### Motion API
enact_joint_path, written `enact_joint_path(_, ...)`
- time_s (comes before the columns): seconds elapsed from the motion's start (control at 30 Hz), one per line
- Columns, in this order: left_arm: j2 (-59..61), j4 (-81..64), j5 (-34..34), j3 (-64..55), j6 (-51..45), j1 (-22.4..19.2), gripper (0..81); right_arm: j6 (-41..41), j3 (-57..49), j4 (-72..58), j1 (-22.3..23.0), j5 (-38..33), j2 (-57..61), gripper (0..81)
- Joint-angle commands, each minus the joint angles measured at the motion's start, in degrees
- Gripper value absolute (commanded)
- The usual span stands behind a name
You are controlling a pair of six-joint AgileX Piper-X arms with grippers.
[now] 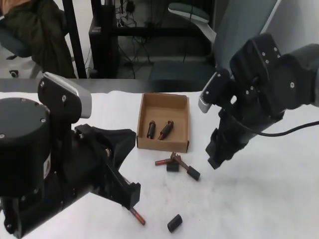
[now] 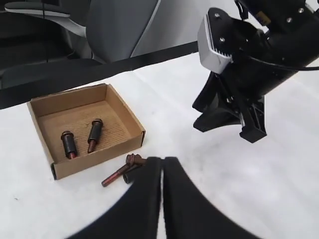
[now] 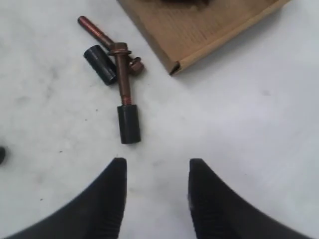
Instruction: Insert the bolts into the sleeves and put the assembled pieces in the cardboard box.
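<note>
Bright, even overhead light; soft faint shadows on white bench (image 1: 259,199).

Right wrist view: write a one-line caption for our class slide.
Open right hand above a bolt whose tip meets a sleeve, beside a second bolt, a loose sleeve and the cardboard box.

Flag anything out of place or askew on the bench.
One bolt lies crossed over a second bolt just outside the cardboard box, with a sleeve on only its tip and a loose sleeve beside them. Nothing looks damaged.

Rear overview, nearer wrist views, box (image 1: 163,144) apparently common
</note>
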Motion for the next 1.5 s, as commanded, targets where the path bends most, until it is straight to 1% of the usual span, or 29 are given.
enact_joint_path(0.0, -0.05, -0.67, -0.70, -0.04, -0.55, -0.20, 1.8, -3.23, -0.04, 1.41, -0.68, -3.99, 1.65, 38.6)
enact_joint_path(0.07, -0.05, -0.53, -0.70, -0.04, -0.75, -0.20, 1.8, -5.65, -0.56, 1.92, -0.41, -3.99, 3.66, 38.6)
enact_joint_path(0.2, -0.05, -0.19, -0.75, -0.04, -1.54, -0.20, 1.8, -7.70, -3.15, 4.16, 0.65, -4.53, 8.93, 39.6)
enact_joint_path(0.3, -0.05, 0.34, -0.84, -0.04, -1.54, -0.20, 1.8, -8.39, -4.72, 4.56, 0.63, -7.87, 11.45, 39.6)
enact_joint_path(0.37, -0.05, 0.77, -0.84, -0.04, -1.54, -0.20, 1.8, -10.74, -5.53, 5.02, 0.63, -7.90, 12.61, 39.6)
enact_joint_path(0.7, -0.05, 1.22, -0.84, -0.04, -1.54, -0.20, 1.8, -15.93, -11.90, 6.37, 0.63, -7.62, 17.09, 39.6)
enact_joint_path(0.8, -0.05, 1.22, -0.84, -0.04, -1.54, -0.20, 1.8, -18.59, -13.81, 7.20, 0.48, -7.46, 19.66, 39.6)
enact_joint_path(0.9, -0.05, 1.22, -0.84, -0.04, -1.54, -0.20, 1.8, -19.29, -15.03, 7.64, 0.48, -7.28, 21.83, 39.6)
enact_joint_path(1.0, -0.19, 1.21, -0.84, -0.04, -1.54, -0.20, 1.8, -20.16, -15.41, 9.18, 0.33, -5.67, 23.59, 39.6)
enact_joint_path(1.27, -0.18, 1.21, -0.84, -0.04, -1.40, -0.20, 1.8, -20.57, -15.44, 8.42, -1.18, -5.63, 25.34, 39.6)
enact_joint_path(1.33, -0.18, 1.10, -0.84, -0.04, -1.43, -0.20, 1.8, -20.75, -15.44, 8.32, -1.16, -5.75, 25.34, 37.9)
enact_joint_path(1.37, -0.18, 0.92, -0.84, -0.04, -1.43, -0.20, 1.8, -20.74, -15.44, 8.32, -1.16, -6.08, 25.34, 35.0)
enact_joint_path(1.4, -0.18, 0.74, -0.84, -0.04, -1.43, -0.20, 1.8, -20.74, -15.44, 8.32, -1.16, -6.22, 25.34, 30.4)
enact_joint_path(1.47, -0.18, 0.29, -0.84, -0.04, -1.43, -0.20, 1.8, -20.74, -15.44, 8.32, -0.92, -6.60, 25.34, 18.2)
